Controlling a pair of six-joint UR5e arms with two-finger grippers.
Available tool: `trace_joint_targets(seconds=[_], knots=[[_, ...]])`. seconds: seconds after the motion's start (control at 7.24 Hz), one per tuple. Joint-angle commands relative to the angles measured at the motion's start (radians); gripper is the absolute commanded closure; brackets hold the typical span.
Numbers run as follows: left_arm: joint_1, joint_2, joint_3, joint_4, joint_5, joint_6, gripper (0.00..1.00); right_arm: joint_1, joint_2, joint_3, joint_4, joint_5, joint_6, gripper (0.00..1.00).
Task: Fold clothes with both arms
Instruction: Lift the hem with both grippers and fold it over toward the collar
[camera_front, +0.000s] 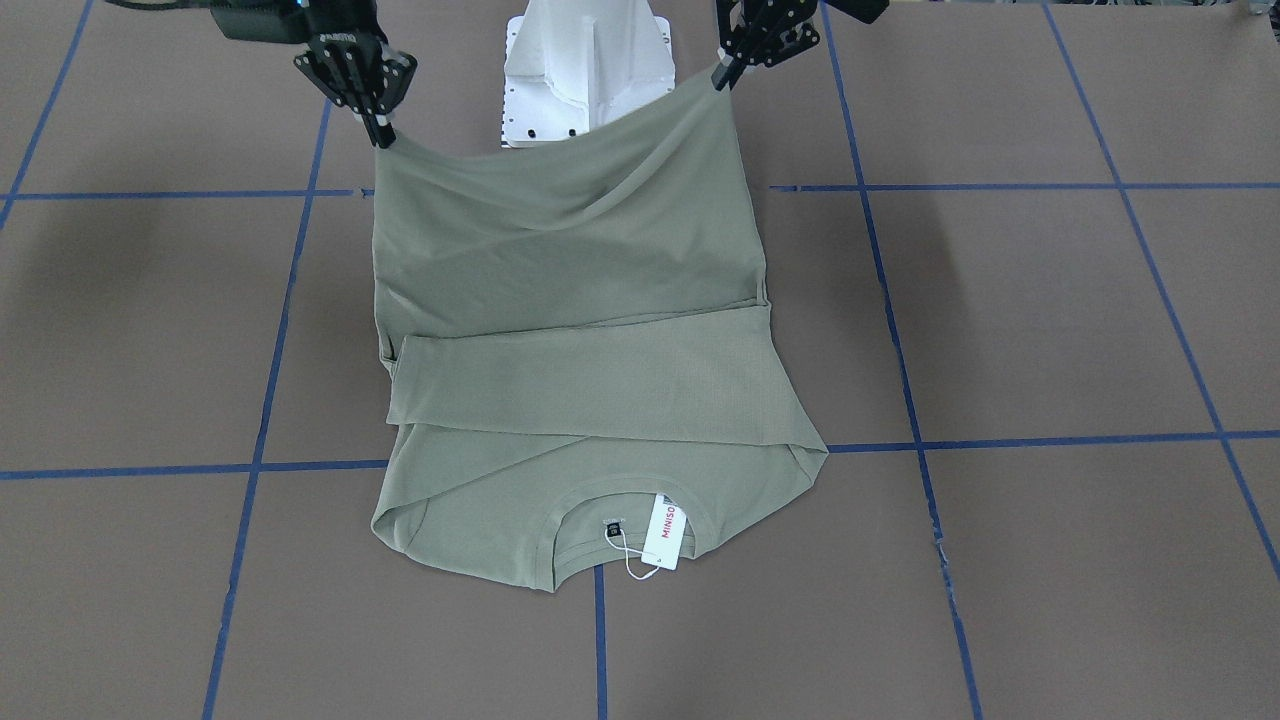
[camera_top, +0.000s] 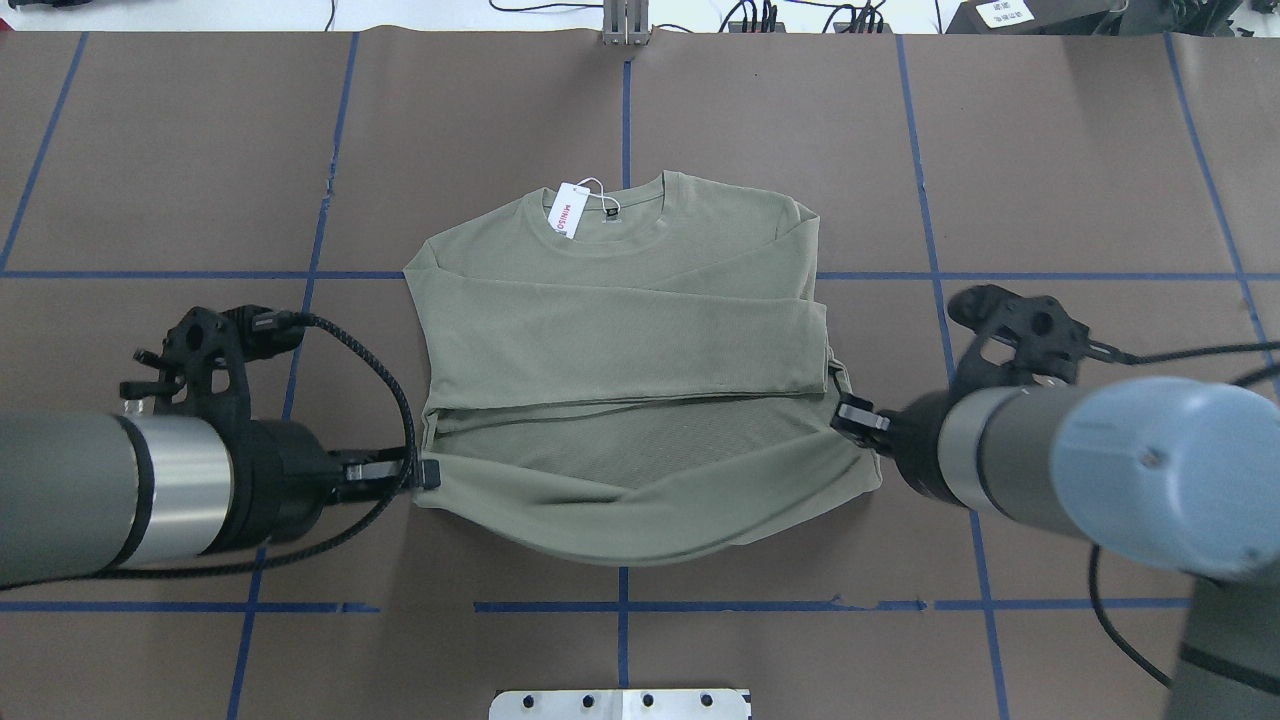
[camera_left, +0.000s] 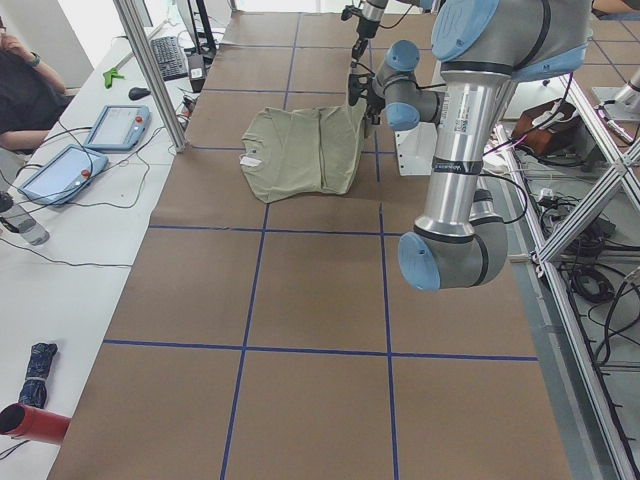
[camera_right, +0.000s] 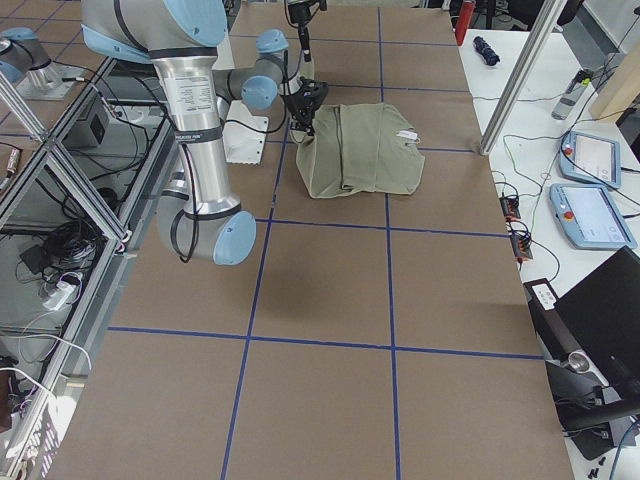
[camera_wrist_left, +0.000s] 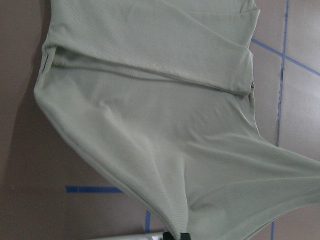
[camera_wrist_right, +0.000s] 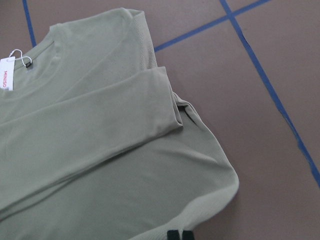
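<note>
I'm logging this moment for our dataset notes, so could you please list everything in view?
shirt: one, sage green, mid-table, sleeves folded across the chest, hem lifted
hang tag: one, white with red lettering, at the collar
table: one, brown cover with a blue tape grid
pedestal base: one, white, at the robot's edge of the table
tablets: two, blue-edged, on the white side bench
person: one, dark top, at that bench
left arm and right arm: two, silver-grey with light-blue caps, either side of the shirt
left gripper: one, black, shut on a hem corner
right gripper: one, black, shut on the other hem corner
</note>
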Motion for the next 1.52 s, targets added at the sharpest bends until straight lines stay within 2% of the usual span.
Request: trace_joint_targets(seconds=[0.0, 0.14, 0.41, 0.55, 0.69, 0.83, 0.97, 1.11, 1.38], knots=[[-0.159, -0.099, 0.196, -0.035, -0.027, 0.151, 1.0, 0.14, 0.118, -0.184, 0.004, 0.051, -0.148, 1.0], [-0.215, -0.112, 0.241, -0.037, -0.05, 0.17, 1.0, 0.178, 0.141, -0.21, 0.004, 0.062, -0.165, 1.0], [-0.305, -0.181, 0.366, -0.038, -0.048, 0.238, 1.0, 0.263, 0.251, -0.386, 0.03, 0.091, -0.21, 1.0], [-0.314, -0.21, 0.455, -0.04, -0.044, 0.271, 1.0, 0.284, 0.256, -0.498, 0.15, 0.091, -0.217, 1.0], [-0.314, -0.239, 0.573, -0.114, -0.038, 0.271, 1.0, 0.297, 0.279, -0.636, 0.286, 0.091, -0.219, 1.0], [-0.311, -0.245, 0.724, -0.246, -0.033, 0.273, 1.0, 0.312, 0.303, -0.748, 0.358, 0.091, -0.243, 1.0], [-0.309, -0.285, 0.861, -0.332, 0.01, 0.273, 1.0, 0.323, 0.348, -0.84, 0.369, 0.091, -0.256, 1.0], [-0.307, -0.305, 0.926, -0.356, 0.024, 0.273, 1.0, 0.323, 0.369, -0.893, 0.371, 0.091, -0.262, 1.0], [-0.309, -0.304, 0.939, -0.373, 0.024, 0.289, 1.0, 0.34, 0.371, -0.901, 0.371, 0.091, -0.296, 1.0]])
